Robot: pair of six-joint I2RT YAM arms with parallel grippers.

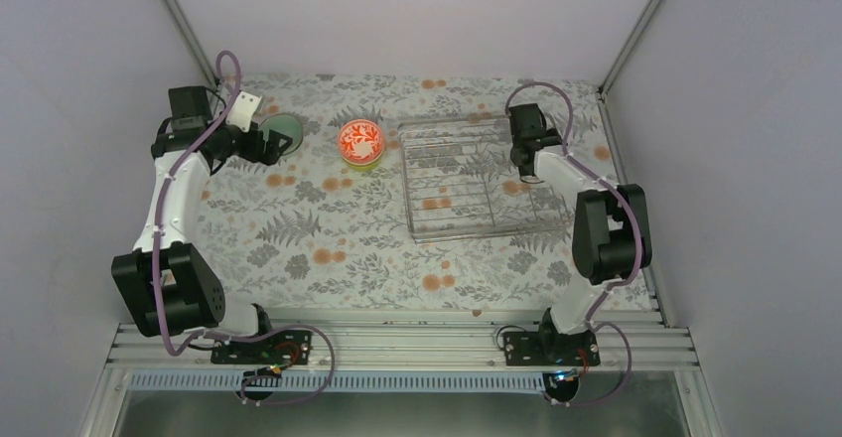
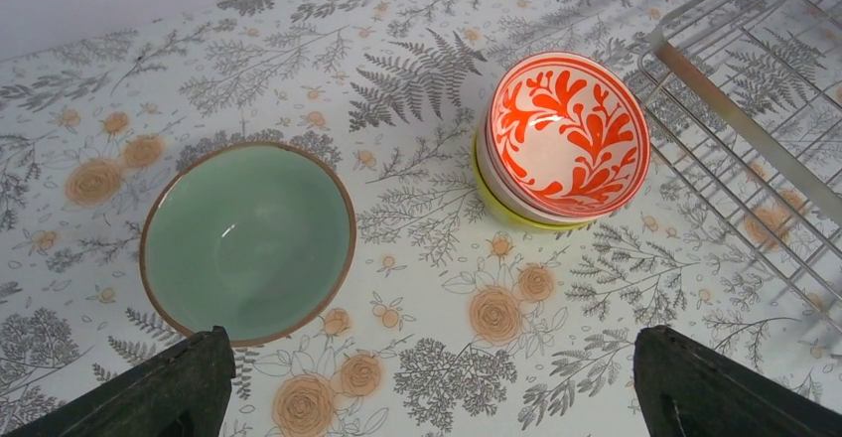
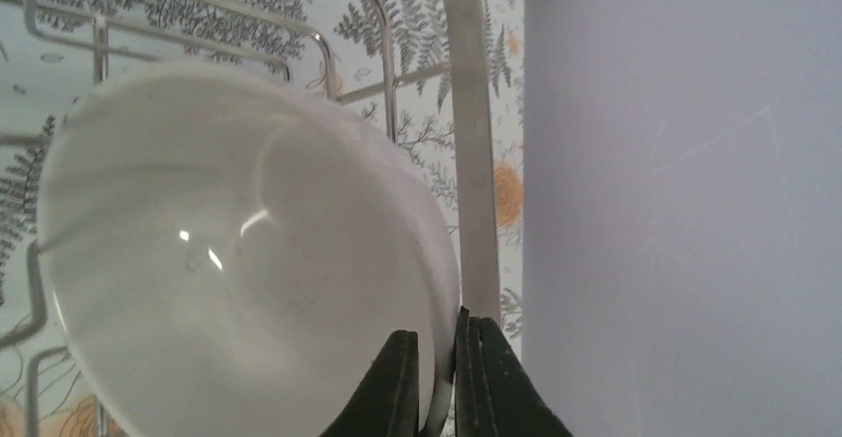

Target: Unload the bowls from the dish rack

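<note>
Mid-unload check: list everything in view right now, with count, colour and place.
green bowl: one, mint, upright on the table, left of the stack
patterned bowl: one, red-orange inside, nested on the yellow bowl
yellow bowl: one, yellow-green, on the table beside the rack
white bowl: one, white, tilted, rack wires behind it
rack: one, silver wire, right part of the table
table: one, floral cover
left gripper: open, near the green bowl
right gripper: shut on the white bowl's rim
</note>
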